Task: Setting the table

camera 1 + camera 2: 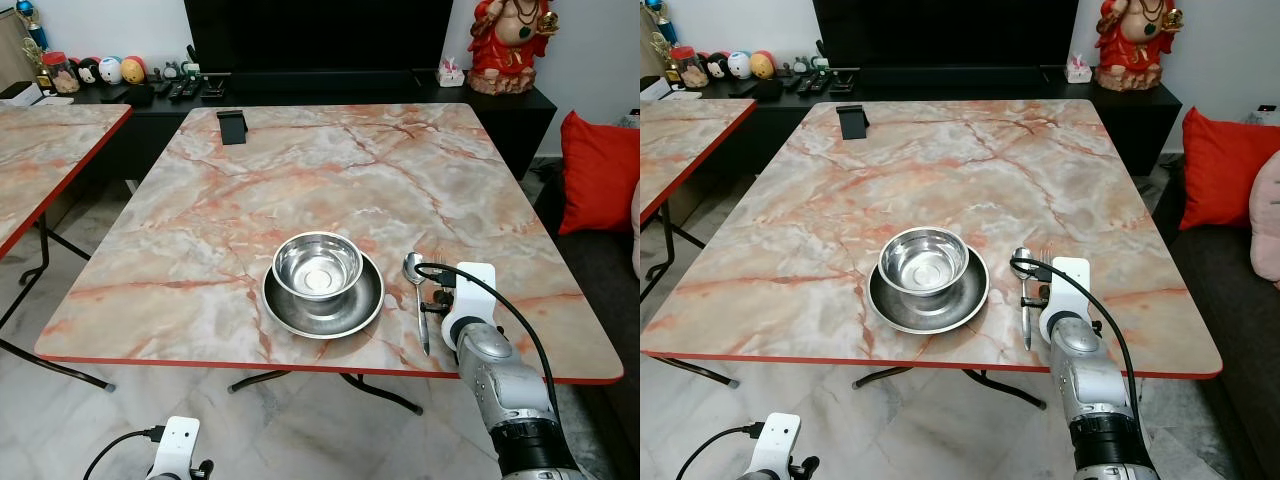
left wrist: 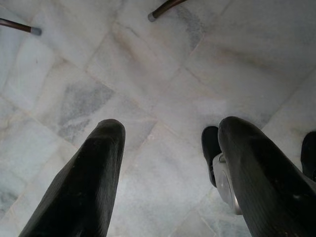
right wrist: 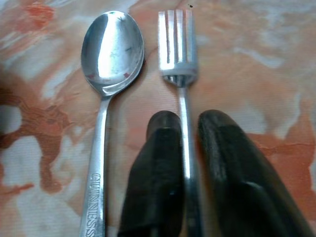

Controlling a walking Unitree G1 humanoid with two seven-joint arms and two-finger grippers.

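Observation:
A steel bowl (image 1: 317,263) stands in a steel plate (image 1: 298,321) near the front of the marble table (image 1: 300,170). To the right of the plate a spoon (image 1: 415,292) lies with its bowl pointing away from me. Right beside the spoon is a fork (image 3: 177,44), tines also pointing away, low over or on the tabletop. My right gripper (image 3: 190,121) is partly open at the fork's handle, its wrist (image 1: 470,290) above the table's front right edge. My left gripper (image 2: 170,126) hangs open over the marble floor, holding nothing.
A black stand (image 1: 232,126) sits at the table's far left. A second marble table (image 1: 40,150) is on the left. Behind are a dark console (image 1: 330,90) with remotes and toys, and a red statue (image 1: 510,40). A red cushion (image 1: 598,170) lies at the right.

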